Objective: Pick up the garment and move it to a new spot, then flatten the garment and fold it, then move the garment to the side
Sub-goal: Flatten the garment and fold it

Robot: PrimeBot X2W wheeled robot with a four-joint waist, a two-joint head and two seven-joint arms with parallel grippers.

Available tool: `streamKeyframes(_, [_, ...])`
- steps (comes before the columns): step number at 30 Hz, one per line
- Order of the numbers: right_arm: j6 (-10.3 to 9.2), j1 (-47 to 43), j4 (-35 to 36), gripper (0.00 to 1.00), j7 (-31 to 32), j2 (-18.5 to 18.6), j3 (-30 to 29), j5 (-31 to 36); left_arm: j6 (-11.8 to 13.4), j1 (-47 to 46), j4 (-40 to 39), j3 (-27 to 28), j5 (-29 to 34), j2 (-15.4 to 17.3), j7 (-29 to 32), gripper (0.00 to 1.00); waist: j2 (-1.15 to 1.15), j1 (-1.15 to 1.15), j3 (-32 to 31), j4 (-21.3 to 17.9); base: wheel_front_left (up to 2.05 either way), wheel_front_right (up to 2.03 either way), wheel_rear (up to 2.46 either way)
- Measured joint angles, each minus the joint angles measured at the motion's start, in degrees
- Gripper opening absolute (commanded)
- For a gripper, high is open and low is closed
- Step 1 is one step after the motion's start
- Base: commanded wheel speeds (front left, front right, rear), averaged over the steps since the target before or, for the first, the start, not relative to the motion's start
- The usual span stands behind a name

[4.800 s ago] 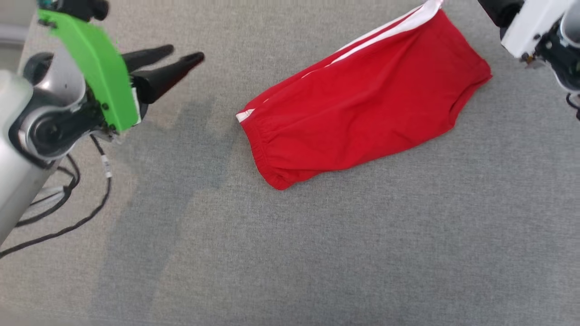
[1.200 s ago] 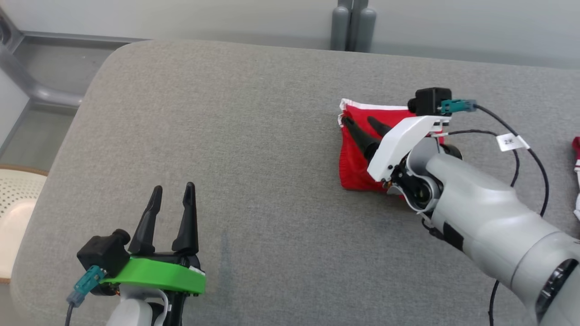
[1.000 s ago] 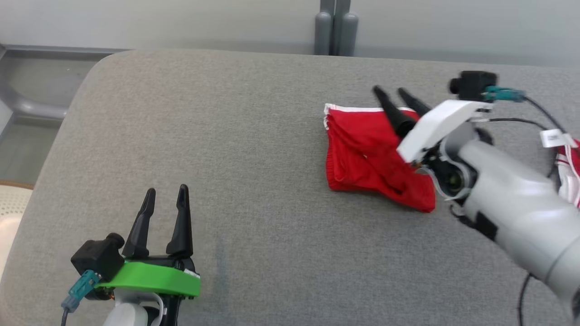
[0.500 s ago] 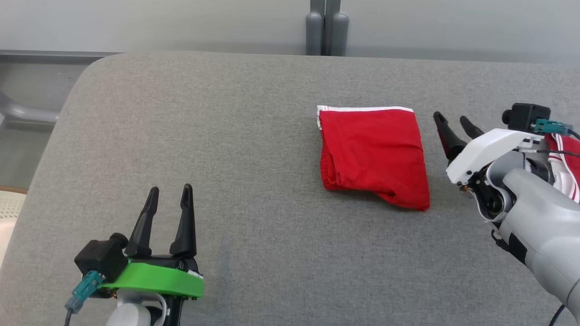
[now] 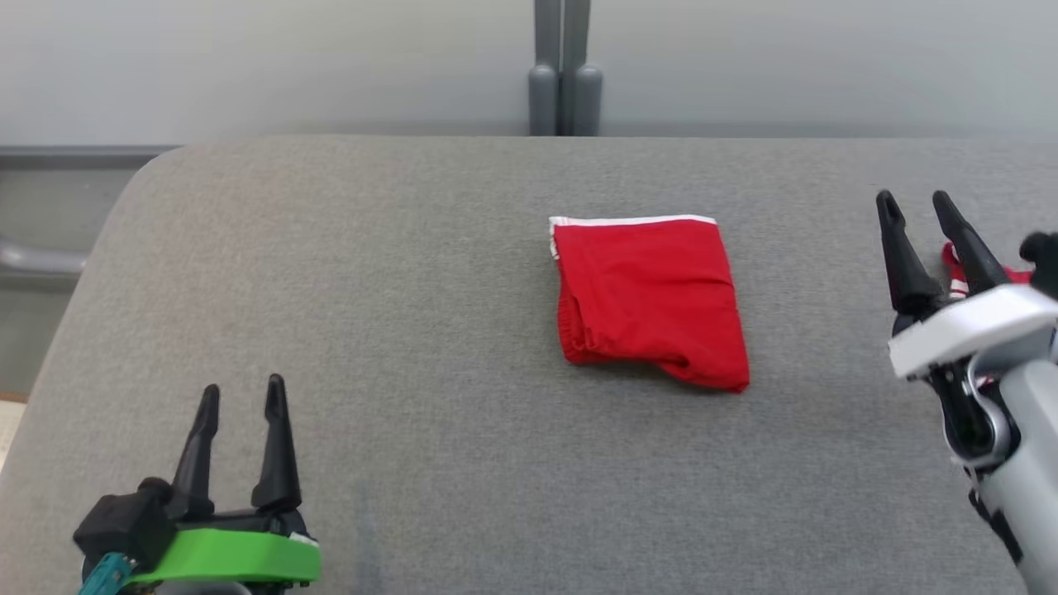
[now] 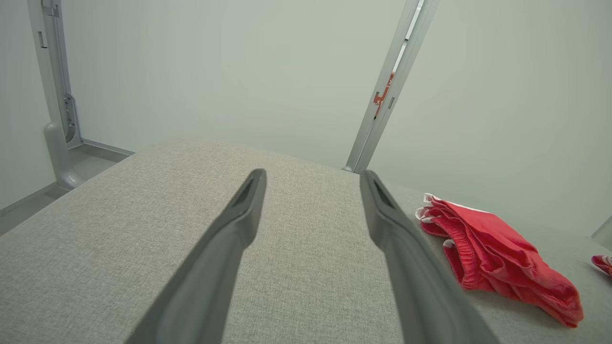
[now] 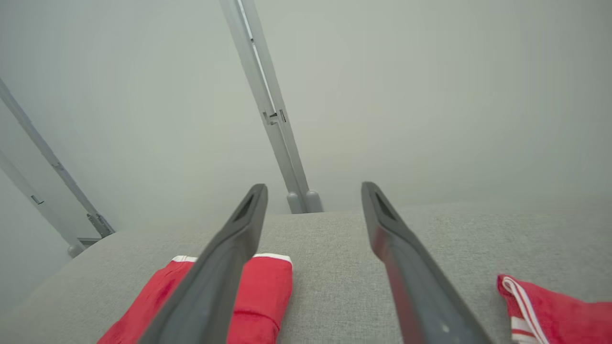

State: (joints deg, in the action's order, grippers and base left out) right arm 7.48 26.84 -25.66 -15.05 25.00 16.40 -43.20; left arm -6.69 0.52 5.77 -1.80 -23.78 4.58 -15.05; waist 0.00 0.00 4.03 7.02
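Note:
The garment (image 5: 649, 300) is a pair of red shorts with white trim, folded into a compact square near the middle of the grey padded surface (image 5: 413, 330). It also appears at the right of the left wrist view (image 6: 497, 258) and at the lower left of the right wrist view (image 7: 258, 291). My right gripper (image 5: 916, 207) is open and empty, to the right of the garment and apart from it. My left gripper (image 5: 241, 393) is open and empty at the lower left, far from the garment.
A second red cloth with white stripes (image 5: 963, 268) lies at the right edge behind my right gripper, also in the right wrist view (image 7: 550, 306). A grey post (image 5: 564, 74) rises behind the surface's far edge. The surface's rounded left corner (image 5: 140, 178) drops off to the floor.
My right gripper rose from the folded garment and drew back to the right, now off it. The left gripper stayed open. The camera shifted, so the whole picture moved.

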Motion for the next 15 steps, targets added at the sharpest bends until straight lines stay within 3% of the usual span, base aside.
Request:
streamKeyframes(7, [0.0, -14.12, 15.86, 1.0, 0.0, -6.34, -11.1, 12.87, 0.05, 2.58, -3.09, 2.93, 3.78, -0.59, 0.0, 1.0, 0.0, 0.0, -1.37, -4.0, 0.0, 0.0, 0.0])
streamKeyframes(15, [0.0, -23.47, 19.56, 1.0, 0.0, -13.41, -13.88, 19.64, -0.33, 2.76, -1.64, 2.83, 6.58, -1.3, 0.0, 1.0, 0.0, 0.0, -2.3, -6.77, 0.0, 0.0, 0.0])
